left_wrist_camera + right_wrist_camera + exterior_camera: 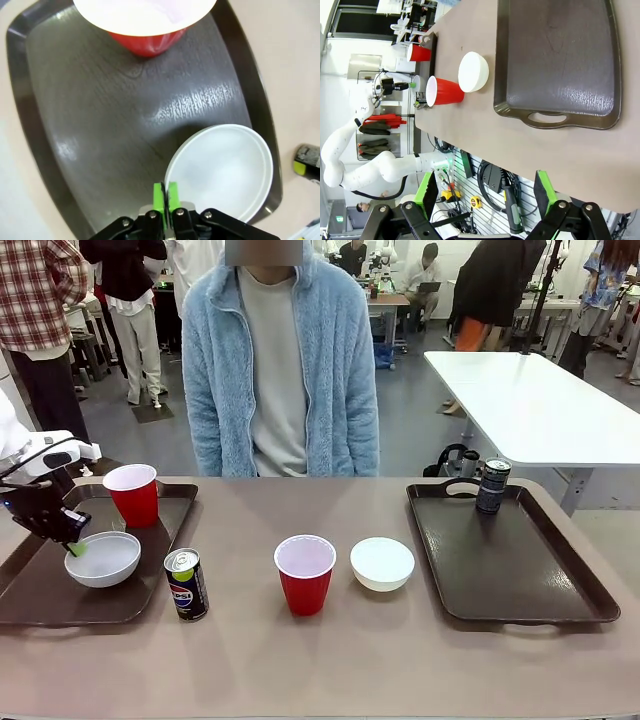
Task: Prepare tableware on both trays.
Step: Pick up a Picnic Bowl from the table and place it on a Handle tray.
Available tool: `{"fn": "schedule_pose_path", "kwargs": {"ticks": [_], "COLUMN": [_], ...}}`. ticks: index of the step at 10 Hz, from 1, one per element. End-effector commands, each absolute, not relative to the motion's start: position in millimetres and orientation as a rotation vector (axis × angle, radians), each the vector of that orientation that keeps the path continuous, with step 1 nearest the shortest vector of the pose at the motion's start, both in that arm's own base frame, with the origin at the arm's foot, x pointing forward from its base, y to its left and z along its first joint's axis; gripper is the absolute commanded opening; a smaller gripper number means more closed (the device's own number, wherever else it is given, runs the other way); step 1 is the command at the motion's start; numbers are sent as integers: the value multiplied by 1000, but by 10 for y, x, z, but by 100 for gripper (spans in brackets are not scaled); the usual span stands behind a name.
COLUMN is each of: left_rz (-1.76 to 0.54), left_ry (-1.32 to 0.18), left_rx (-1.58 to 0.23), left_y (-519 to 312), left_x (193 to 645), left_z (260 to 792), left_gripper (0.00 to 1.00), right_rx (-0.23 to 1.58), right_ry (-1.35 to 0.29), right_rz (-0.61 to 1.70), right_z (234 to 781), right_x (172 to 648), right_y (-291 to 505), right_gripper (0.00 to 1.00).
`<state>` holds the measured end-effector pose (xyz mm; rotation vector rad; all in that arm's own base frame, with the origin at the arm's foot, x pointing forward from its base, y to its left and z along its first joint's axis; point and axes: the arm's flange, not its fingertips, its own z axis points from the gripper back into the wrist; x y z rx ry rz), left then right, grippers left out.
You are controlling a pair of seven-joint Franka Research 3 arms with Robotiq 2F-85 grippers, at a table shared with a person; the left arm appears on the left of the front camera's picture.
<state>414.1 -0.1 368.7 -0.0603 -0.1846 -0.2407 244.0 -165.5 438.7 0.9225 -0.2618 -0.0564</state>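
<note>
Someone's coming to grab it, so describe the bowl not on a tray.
Find the bare tabletop between the left tray and the right tray. The white bowl stands there, just right of a red cup. The other bowl lies on the left tray.

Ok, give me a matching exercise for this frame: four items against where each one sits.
Items:
1. Pepsi can
2. slim can
3. grey bowl
4. white bowl

Places:
A. far end of right tray
B. on left tray, rim pinched by left gripper
C. on bare table, beside left tray
D. on bare table, beside middle cup

Pairs: 1-C, 2-A, 3-B, 4-D
</note>
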Motion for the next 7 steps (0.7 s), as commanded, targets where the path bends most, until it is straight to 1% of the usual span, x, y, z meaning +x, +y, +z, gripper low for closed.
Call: {"fn": "schedule_pose_path", "kwargs": {"ticks": [1,2,3,5,6,7], "left_rz": [-242,-246,-254,-278,-291,-308], "left_ry": [-183,-178,-180,-162,-146,-106], "left_rx": [-97,-99,-100,-78,-79,-74], "left_y": [13,9,-17,-89,-136,-176], "left_x": [4212,4172,4157,4023,3953,3884], "left_z": [3657,3708,3739,3882,3981,4081], "left_gripper": [40,64,100,100,45,55], "right_rx": [952,952,952,952,952,952], "right_ry": [-272,-272,-272,-272,-272,-272], "right_rz": [-68,-68,-68,-68,-68,-68], "right_z": [4396,4396,4396,4396,4396,4396], "right_x": [2469,2469,2469,2469,2469,2469], "right_y": [-1654,-1654,-1654,-1654,-1654,-1654], "right_gripper": [100,100,100,100,100,100]}}
